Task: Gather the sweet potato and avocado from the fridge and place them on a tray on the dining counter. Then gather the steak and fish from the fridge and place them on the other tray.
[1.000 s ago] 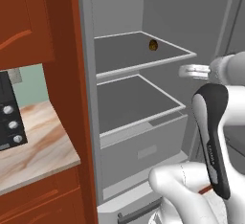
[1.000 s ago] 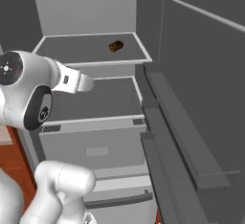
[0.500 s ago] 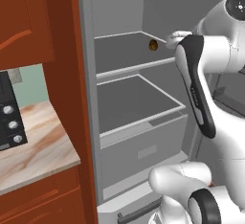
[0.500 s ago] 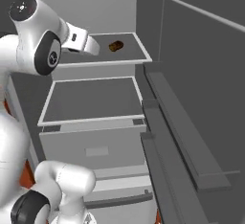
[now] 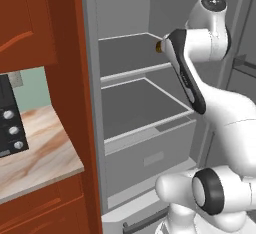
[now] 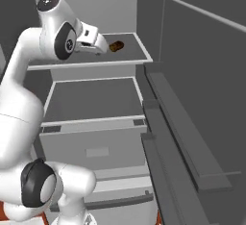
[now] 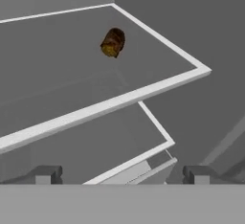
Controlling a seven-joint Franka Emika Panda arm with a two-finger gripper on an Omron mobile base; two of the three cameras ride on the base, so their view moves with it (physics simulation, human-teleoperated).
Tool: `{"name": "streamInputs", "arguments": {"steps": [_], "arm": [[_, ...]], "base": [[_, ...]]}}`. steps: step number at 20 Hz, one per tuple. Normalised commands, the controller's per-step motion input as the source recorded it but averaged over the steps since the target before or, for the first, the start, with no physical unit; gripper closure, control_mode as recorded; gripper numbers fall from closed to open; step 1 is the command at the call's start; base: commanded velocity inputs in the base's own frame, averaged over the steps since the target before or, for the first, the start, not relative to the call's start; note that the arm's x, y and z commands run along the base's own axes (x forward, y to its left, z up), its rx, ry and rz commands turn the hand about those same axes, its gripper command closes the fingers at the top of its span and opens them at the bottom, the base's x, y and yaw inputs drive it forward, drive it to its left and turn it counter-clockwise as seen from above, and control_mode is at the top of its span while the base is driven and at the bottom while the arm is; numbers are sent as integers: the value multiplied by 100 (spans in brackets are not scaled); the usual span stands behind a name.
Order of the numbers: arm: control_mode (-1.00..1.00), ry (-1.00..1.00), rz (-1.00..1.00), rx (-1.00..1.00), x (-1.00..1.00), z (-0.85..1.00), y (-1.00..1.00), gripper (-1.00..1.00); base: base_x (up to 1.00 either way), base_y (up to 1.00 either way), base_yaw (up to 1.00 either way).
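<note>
The fridge (image 5: 130, 58) stands open with pale-edged grey shelves. On its upper shelf (image 6: 134, 58) lies the sweet potato (image 6: 116, 46), a small brown oblong lump near the back right. In the hand view the sweet potato (image 7: 113, 42) sits ahead and above, past the shelf's white front edge (image 7: 95, 108). My gripper (image 6: 102, 51) hovers at upper-shelf height just left of it, apart from it. Its jaws stand open with nothing between the fingertips (image 7: 45, 174). A sliver of the sweet potato (image 5: 158, 48) peeks out beside my forearm. The avocado, steak, fish and trays are out of view.
The fridge door (image 6: 202, 99) with its shelf bins stands open on the right. A lower shelf (image 6: 93, 99) and a drawer (image 6: 96, 147) lie beneath the gripper. On the left are a red-brown cabinet (image 5: 55, 28), a marbled wall counter (image 5: 35, 153) and a black toaster oven (image 5: 7, 128).
My arm has swung up from lower-shelf height to the upper shelf, bringing the hand close to the sweet potato. The jaws have stayed open and the sweet potato has not moved.
</note>
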Motion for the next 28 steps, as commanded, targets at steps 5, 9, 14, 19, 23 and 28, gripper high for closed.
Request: {"name": "streamInputs", "arguments": {"steps": [5,9,14,19,23,28], "arm": [[-100,5,0,-3,76,-28,0,-100],[-100,6,0,-1,73,-19,0,-100],[-100,5,0,0,69,-11,0,-100],[-100,4,0,-1,63,-11,-2,-100],[-100,2,-3,-3,32,-19,-14,-100],[-100,6,-5,0,42,-10,-15,-100]], "base": [[0,0,0],[0,0,0],[0,0,0],[0,0,0],[0,0,0],[0,0,0]]}}
